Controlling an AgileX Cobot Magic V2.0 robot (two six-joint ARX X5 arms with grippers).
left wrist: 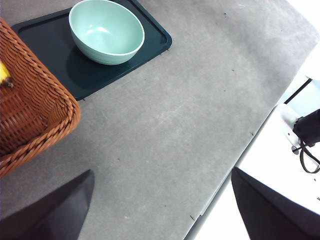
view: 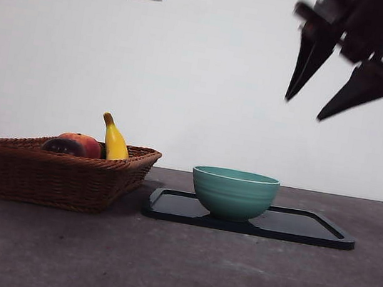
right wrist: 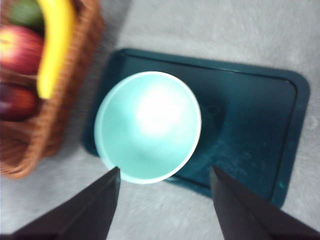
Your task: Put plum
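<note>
Sat in the woven brown wicker basket (view: 57, 174), left of the glazed teal ceramic bowl (view: 234, 192): dark maroon plum (view: 63, 146), beside a red-orange apple-like fruit (view: 85, 143) and yellow banana (view: 113, 139). Rested on a flat black tray (view: 308, 229) on the grey worktop (view: 172, 271). Hung above the bowl: right gripper (view: 342, 97), jaws apart, empty, probably ready to grip the bowl. Waited high, left gripper (left wrist: 160, 210), jaws apart.

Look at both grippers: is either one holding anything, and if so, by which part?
Nothing is held. The right gripper hangs open above the bowl; the left gripper is open too.
</note>
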